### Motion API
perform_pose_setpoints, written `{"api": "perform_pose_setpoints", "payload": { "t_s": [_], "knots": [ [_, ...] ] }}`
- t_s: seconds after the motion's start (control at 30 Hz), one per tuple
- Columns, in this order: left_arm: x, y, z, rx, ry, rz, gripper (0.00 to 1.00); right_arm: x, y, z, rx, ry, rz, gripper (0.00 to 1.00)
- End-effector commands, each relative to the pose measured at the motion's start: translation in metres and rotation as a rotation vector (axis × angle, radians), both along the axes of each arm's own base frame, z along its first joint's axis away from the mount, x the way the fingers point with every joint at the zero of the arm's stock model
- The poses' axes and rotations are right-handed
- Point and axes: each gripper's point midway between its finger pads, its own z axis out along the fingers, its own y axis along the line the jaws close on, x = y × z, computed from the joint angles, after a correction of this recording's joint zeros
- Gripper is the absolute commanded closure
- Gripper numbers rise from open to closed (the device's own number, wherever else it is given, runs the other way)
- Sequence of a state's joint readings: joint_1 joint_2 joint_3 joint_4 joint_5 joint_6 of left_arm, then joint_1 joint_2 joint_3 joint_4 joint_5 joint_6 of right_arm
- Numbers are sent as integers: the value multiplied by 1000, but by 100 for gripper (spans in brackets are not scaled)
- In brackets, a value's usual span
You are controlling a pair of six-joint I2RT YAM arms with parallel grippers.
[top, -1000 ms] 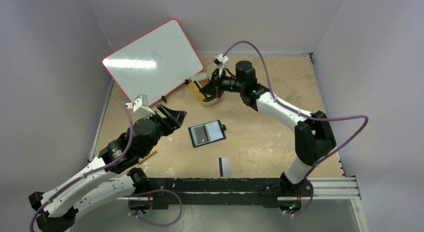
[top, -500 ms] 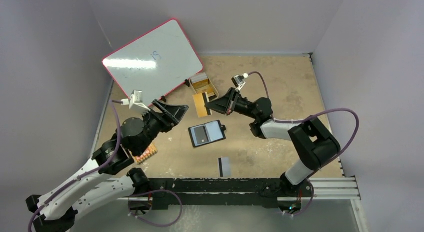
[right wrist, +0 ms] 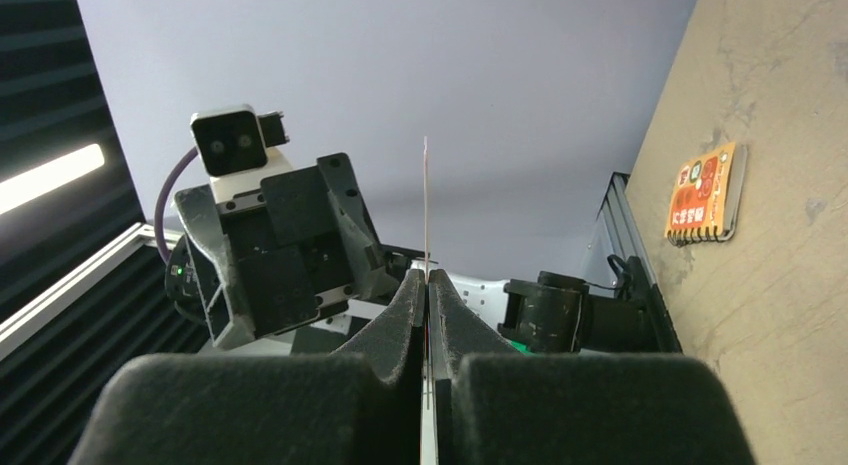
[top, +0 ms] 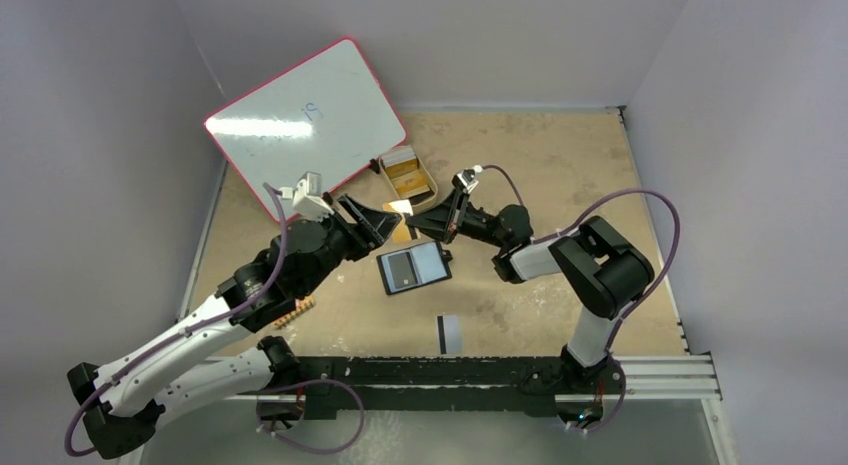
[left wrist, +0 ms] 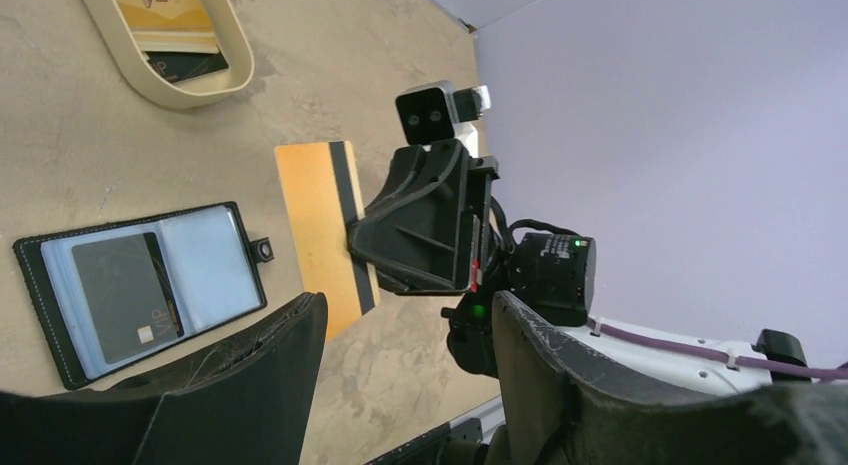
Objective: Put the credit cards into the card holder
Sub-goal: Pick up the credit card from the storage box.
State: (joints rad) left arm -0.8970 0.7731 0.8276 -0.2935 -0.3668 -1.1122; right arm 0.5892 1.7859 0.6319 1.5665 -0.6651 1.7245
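My right gripper (top: 416, 223) is shut on an orange-gold credit card (left wrist: 318, 217) with a black stripe and holds it on edge above the table. In the right wrist view the card (right wrist: 426, 200) shows as a thin line rising from the pinched pads. Facing it from the left, my left gripper (top: 388, 231) is open, its jaws apart and empty (left wrist: 405, 315), a short way from the card. The black card holder (top: 414, 268) lies open just below, with a grey card (left wrist: 125, 295) in its left pocket. Another card with a black stripe (top: 449, 332) lies near the front edge.
A tan oval tray (top: 384, 168) behind the grippers holds more cards. A red-rimmed whiteboard (top: 305, 120) leans at the back left. A small orange spiral notebook lies under my left arm. Grey walls close the table in on three sides.
My right gripper has carried the orange-gold card away from the tray and forward over the card holder. My left gripper has swung right to meet it.
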Motion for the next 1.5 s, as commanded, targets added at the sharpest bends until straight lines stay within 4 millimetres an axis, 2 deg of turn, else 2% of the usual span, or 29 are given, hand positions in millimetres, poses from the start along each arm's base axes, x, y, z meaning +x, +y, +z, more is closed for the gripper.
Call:
{"api": "perform_pose_setpoints", "payload": {
  "t_s": [0.0, 0.23, 0.4, 0.53, 0.67, 0.8, 0.83, 0.93, 1.03, 1.17, 1.3, 1.37, 1.47],
  "knots": [
    [5, 4, 10, -43, 10, 49, 38, -44, -29, 94, 286, -432, -18, 100],
    [7, 16, -3, -41, 59, 121, 37, -46, -30, 100, 293, -455, -19, 100],
    [9, 11, -1, -60, 28, 102, 40, -51, -24, 103, 274, -488, 2, 100],
    [10, 3, 11, -93, -21, 67, 47, -55, -18, 108, 248, -508, -2, 100],
    [10, -6, 6, -84, -9, 38, 52, -58, -16, 112, 241, -522, -5, 100],
    [8, -11, 11, -134, -29, 13, 67, -59, -13, 108, 223, -516, 6, 100],
    [8, -12, 12, -140, -35, 8, 76, -60, -12, 107, 219, -517, 8, 99],
    [6, -10, 14, -145, -40, 5, 100, -60, -9, 101, 173, -521, 19, 86],
    [6, -3, 9, -125, -28, 32, 100, -57, -5, 90, 74, -543, 13, 70],
    [7, 11, -14, -44, 13, 85, 100, -33, -8, 69, -171, -542, -91, 60],
    [9, 12, -49, 28, 56, 94, 100, 4, -31, 51, -508, -563, -281, 48],
    [10, 6, -62, 55, 73, 81, 100, 17, -43, 41, -645, -564, -340, 45],
    [14, -4, -80, 104, 100, 55, 100, 31, -58, 14, -825, -548, -362, 45]
  ]
}}
